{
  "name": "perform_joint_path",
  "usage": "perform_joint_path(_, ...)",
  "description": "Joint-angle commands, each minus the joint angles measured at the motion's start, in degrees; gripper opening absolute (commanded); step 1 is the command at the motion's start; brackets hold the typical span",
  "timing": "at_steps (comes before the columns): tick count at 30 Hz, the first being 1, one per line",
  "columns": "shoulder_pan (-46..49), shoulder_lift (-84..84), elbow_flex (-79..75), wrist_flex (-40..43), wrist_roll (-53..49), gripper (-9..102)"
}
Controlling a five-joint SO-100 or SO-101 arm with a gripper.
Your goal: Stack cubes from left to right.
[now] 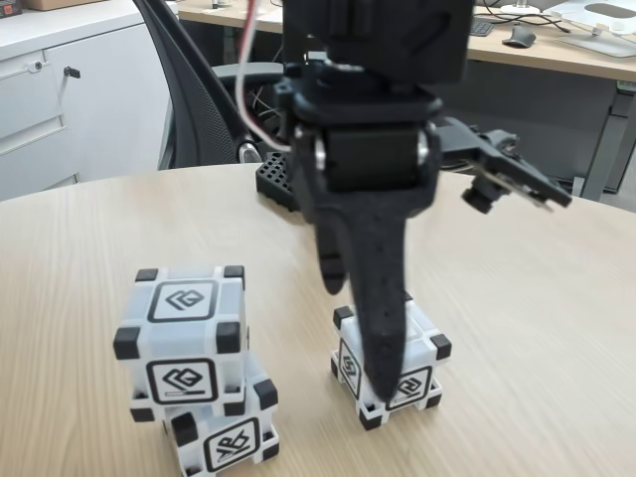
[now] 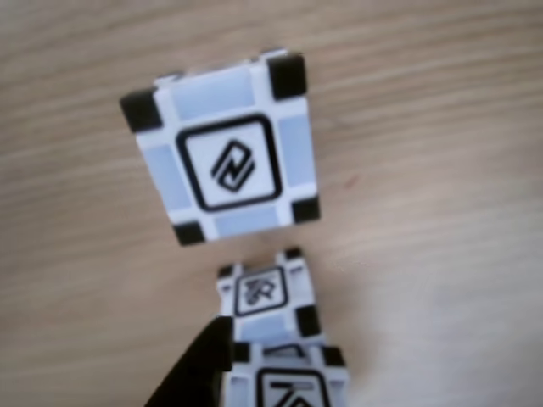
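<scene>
In the fixed view, two cubes are already stacked at lower left: the top cube (image 1: 181, 338) sits slightly askew on the bottom cube (image 1: 227, 437), overhanging it toward the left. The third cube (image 1: 390, 366) stands alone on the wooden table (image 1: 89, 248), well apart to the right. The gripper (image 1: 356, 333) hangs in front of that lone cube, one long black finger crossing its face and a shorter tip ending higher up; the jaws are spread, and nothing seems pinched.

In the other view, looking down, the lone cube (image 2: 222, 158) fills the upper middle, glyph face up, with the stack (image 2: 276, 326) below it and a dark finger (image 2: 197, 373) at the bottom edge.

The cubes look like stiff, light, hollow plastic with smooth, likely slippery faces. Best grip, I judge: two opposite flat side faces, centred between the black corner blocks, squeezed squarely so it doesn't twist
</scene>
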Motion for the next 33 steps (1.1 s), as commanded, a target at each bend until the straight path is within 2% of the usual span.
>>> perform_joint_path(1, -2.46, 0.62, -0.09, 0.44, 1.14, 41)
perform_joint_path(9, -3.16, 0.53, -0.09, 9.67, 3.34, 45)
perform_joint_path(33, -4.48, -8.53, -0.26, 9.23, 3.43, 46)
